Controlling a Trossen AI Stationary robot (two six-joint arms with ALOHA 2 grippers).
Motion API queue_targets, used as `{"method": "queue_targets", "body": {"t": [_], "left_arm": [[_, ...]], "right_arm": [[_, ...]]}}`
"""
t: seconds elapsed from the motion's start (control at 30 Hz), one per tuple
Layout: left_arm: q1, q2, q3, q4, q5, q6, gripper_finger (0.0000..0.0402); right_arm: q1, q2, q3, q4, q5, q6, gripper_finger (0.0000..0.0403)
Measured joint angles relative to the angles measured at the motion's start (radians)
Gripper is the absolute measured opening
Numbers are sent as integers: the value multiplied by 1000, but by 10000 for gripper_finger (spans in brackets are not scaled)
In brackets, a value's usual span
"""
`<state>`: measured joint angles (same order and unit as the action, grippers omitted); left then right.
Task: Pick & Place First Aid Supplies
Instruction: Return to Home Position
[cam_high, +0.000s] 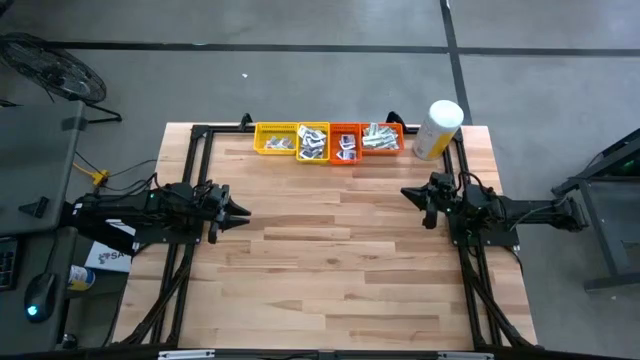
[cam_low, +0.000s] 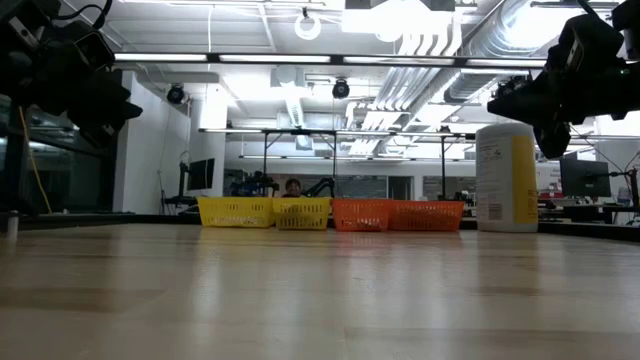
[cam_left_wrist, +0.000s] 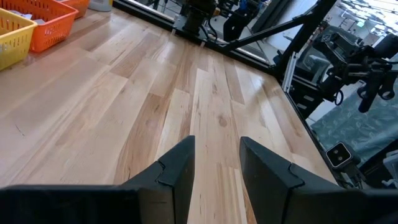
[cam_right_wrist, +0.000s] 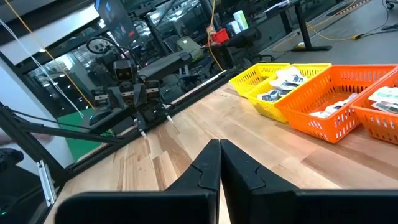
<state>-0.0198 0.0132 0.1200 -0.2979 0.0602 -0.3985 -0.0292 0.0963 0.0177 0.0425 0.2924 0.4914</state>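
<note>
Packets (cam_high: 313, 141) all lie in the yellow and orange trays (cam_high: 270, 130) at the far edge of the table (cam_high: 340, 270), none loose, so presumably both arms sit parked at their sides: left gripper (cam_high: 240, 213) slightly parted and empty, right gripper (cam_high: 410, 193) closed on nothing.

left arm (cam_high: 150, 212) black, jointed | right arm (cam_high: 510, 212) black | fingers (cam_left_wrist: 177, 174) dark wedges

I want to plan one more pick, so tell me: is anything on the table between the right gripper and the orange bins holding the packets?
Nothing visible does. Only bare tabletop lies between the right gripper and the packets in the orange bins. The white-and-yellow canister stands beside the bins, off that path.
</note>
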Motion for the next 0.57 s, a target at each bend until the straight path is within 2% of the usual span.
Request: {"method": "queue_targets", "body": {"t": [0.57], "left_arm": [[0,0,0,0,0,0,127]], "right_arm": [[0,0,0,0,0,-2,3]]}}
